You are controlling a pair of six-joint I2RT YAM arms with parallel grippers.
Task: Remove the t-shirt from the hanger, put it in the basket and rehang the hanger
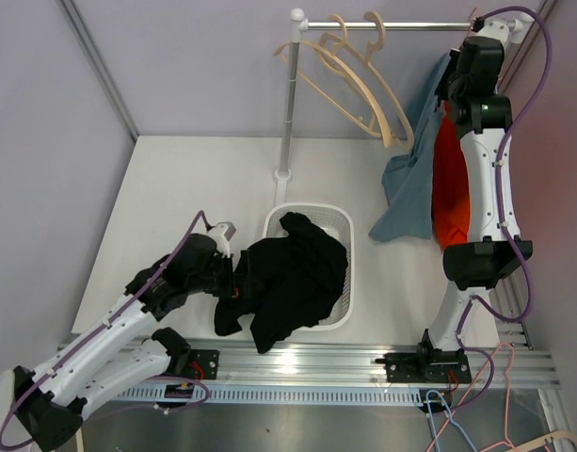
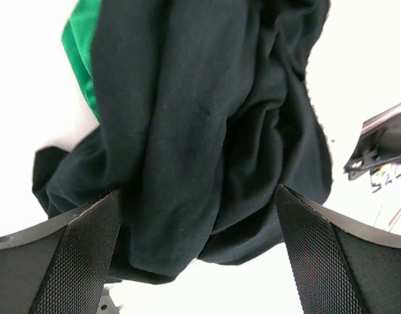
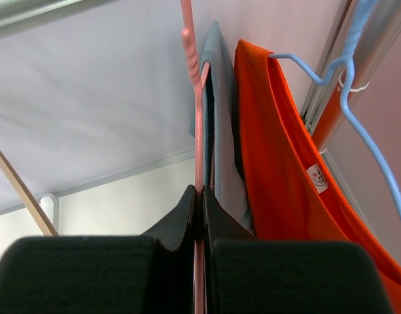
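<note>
Two arms. Right pincer [image 3: 201,196] is up at the rail [image 1: 401,25], upper right of the top view, pressed together on the pink hanger [image 3: 195,98]. One gray tee [image 1: 415,179] hangs on that hanger, still on the rail, its lower end reaching the table [image 1: 194,188]. Just right of it is one orange tee [image 1: 448,188] on a blue hanger [image 3: 347,72].

Wooden hangers [image 1: 363,89] are bunched on the rail left of the gray tee. Looks like three, hard to be sure.

One white basket [image 1: 340,221] sits mid-table with one black tee [image 1: 297,273] draped over its near-left rim. Left pincer [image 2: 197,193] is at the black tee's left side, spread wide with black cloth between the fingers. One green cloth [image 2: 79,52] shows in the upper left of the left wrist view.
</note>
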